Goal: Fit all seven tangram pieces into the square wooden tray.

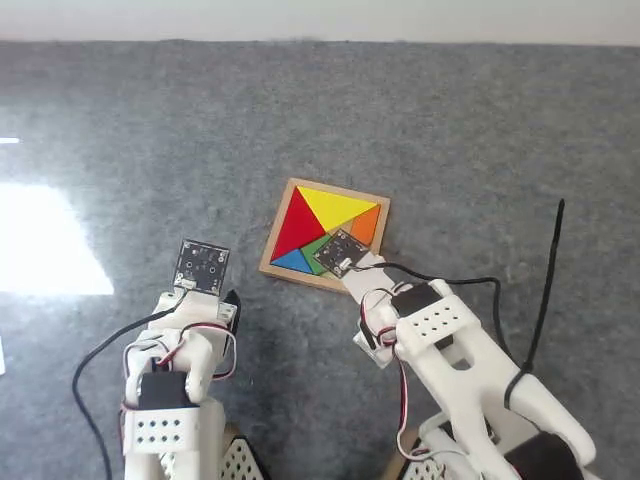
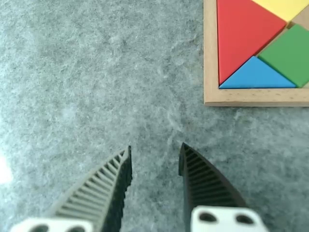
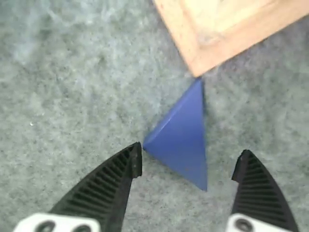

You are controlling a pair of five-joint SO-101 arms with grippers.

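Blue triangle (image 3: 183, 137) lies between the spread jaws of your right gripper (image 3: 190, 151), tip pointing at the tray (image 3: 241, 36) corner.

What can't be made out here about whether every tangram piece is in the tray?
High view: the right arm covers the tray's near-right corner, so the pieces inside cannot be counted.
Left wrist view: the frame edge cuts the tray off.
Right wrist view: the frame edge cuts off the tray beyond one corner.
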